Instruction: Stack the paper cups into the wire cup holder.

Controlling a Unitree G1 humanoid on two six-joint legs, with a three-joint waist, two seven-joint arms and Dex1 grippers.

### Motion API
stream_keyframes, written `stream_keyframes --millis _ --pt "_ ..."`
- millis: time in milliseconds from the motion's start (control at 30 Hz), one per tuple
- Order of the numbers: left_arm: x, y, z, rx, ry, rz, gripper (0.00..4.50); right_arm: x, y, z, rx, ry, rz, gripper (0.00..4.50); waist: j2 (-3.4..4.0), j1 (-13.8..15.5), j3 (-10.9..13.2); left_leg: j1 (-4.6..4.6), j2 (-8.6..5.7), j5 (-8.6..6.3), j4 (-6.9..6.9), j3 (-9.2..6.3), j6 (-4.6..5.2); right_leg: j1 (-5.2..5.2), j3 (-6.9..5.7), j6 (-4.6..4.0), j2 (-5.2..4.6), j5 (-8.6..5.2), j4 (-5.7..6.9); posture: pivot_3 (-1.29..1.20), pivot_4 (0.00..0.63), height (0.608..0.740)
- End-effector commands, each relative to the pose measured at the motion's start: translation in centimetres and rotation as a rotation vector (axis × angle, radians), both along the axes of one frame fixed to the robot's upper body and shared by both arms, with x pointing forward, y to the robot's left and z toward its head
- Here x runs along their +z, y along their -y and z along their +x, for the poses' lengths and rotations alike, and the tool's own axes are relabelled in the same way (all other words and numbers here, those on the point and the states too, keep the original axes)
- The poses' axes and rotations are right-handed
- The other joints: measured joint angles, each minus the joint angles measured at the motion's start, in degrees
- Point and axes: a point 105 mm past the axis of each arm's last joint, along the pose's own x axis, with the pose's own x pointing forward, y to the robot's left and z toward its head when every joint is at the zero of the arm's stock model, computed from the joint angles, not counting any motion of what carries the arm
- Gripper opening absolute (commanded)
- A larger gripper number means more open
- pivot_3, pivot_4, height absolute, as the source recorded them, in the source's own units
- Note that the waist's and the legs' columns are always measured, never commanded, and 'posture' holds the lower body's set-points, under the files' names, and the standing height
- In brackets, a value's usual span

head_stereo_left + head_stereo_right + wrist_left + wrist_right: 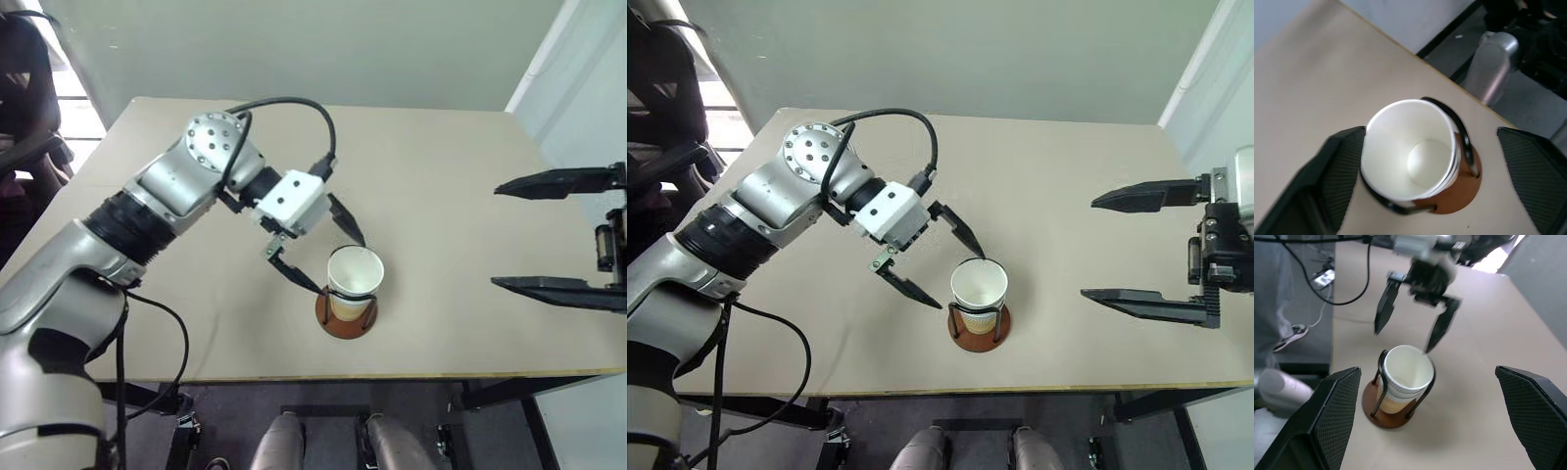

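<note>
Desk [441, 176]: we see a broad tan top that carries the wire cup holder near its front edge, below both our grippers.
Left gripper [942, 257]: we have it released, fingers spread wide and angled down toward the cups; one fingertip sits just beside the top cup's rim on the far side, the other hangs just off the near-left side of the stack. Whether either tip touches the rim, we cannot tell.
Right gripper [1122, 248]: we hold it released too, fingers wide apart and empty, well off to the right of the holder, pointing across the desk toward it.
Wire cup holder [1382, 382]: it stands upright just beyond the left gripper's fingertips, black loops rising from a round reddish-brown base.
Paper cups [1410, 147]: they are nested inside the holder's loops, white rims layered at the top, ribbed tan wall showing between the wires, the stack leaning slightly.
</note>
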Motion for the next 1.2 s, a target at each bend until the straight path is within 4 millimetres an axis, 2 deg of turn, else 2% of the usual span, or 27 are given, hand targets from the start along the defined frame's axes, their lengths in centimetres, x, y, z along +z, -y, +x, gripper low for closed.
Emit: stream_keyframes --millis 33,100,167,233,367,433,567,733,1033,1200 --pt "3.1 -1.8 0.9 0.098 0.041 -0.099 4.46 -1.6 1.5 1.6 -0.033 -0.027 -0.046 4.5 0.0 -0.02 0.0 0.0 0.01 0.0 0.01 0.0 0.0 0.01 -0.01 0.01 0.0 0.01 0.0 0.0 0.15 0.74" --pt "5.1 -5.4 1.9 0.286 0.017 -0.213 4.46 -3.3 3.0 2.9 -0.061 -0.065 -0.082 4.5 0.0 -0.18 0.0 0.0 0.02 0.0 0.02 0.01 0.0 0.0 0.02 0.05 -0.01 0.04 -0.01 0.0 0.15 0.74" --pt "5.0 -9.8 1.5 0.463 -0.03 -0.255 4.46 -4.8 4.6 3.8 -0.083 -0.09 -0.137 4.5 0.21 -1.2 -0.08 0.01 0.06 0.0 -0.01 0.01 0.0 -0.07 0.04 0.02 0.0 0.07 0.0 0.0 0.15 0.74" --pt "4.4 -12.0 0.5 0.556 -0.072 -0.262 4.46 -5.5 5.6 4.2 -0.09 -0.09 -0.181 4.5 0.51 -2.11 -0.23 0.09 0.09 -0.02 -0.12 0.1 0.05 -0.17 0.11 0.01 0.1 0.07 0.06 0.0 0.15 0.74" --pt "2.1 -16.2 -1.8 0.796 -0.174 -0.282 4.46 -4.8 6.2 5.3 -0.1 -0.035 -0.174 4.5 0.69 -1.95 -0.18 0.06 0.13 -0.02 -0.19 0.01 0.05 -0.23 0.04 -0.09 0.08 0.0 0.13 0.0 0.15 0.74" --pt "1.0 -17.5 -3.5 0.889 -0.213 -0.29 4.46 -4.6 6.5 5.7 -0.103 -0.029 -0.166 4.5 0.67 -1.97 -0.18 0.09 0.15 -0.03 -0.22 0.05 0.06 -0.21 0.07 -0.2 0.06 -0.07 0.17 0.0 0.15 0.74" --pt "0.4 -17.8 -5.3 0.969 -0.225 -0.334 4.46 -4.8 6.6 6.3 -0.09 -0.037 -0.159 4.5 0.45 -1.3 -0.24 0.1 0.15 -0.04 -0.14 0.05 0.05 -0.16 0.0 -0.95 0.05 -0.5 0.2 0.0 0.15 0.74" --pt "-0.6 -18.0 -6.8 1.04 -0.21 -0.348 4.46 -4.8 5.0 7.5 -0.017 -0.035 -0.143 4.5 0.49 -1.7 -0.25 0.4 0.1 -0.07 -0.14 0.22 0.01 -0.04 0.16 -1.31 0.03 -0.27 0.43 0.0 0.15 0.74" --pt "-1.0 -18.1 -8.1 1.088 -0.203 -0.356 4.46 -4.7 4.3 8.3 0.027 -0.047 -0.132 4.5 0.5 -2.15 -0.25 0.81 0.14 -0.01 -0.18 0.05 0.0 -0.01 0.2 -1.59 0.17 -0.11 0.97 0.0 0.15 0.74" --pt "-0.9 -18.1 -8.1 1.096 -0.209 -0.366 4.46 -4.5 4.1 8.6 0.041 -0.046 -0.129 4.5 0.52 -2.21 -0.23 0.82 0.16 -0.02 -0.28 -0.01 -0.01 -0.06 0.2 -1.69 0.22 -0.17 0.97 0.0 0.15 0.74"
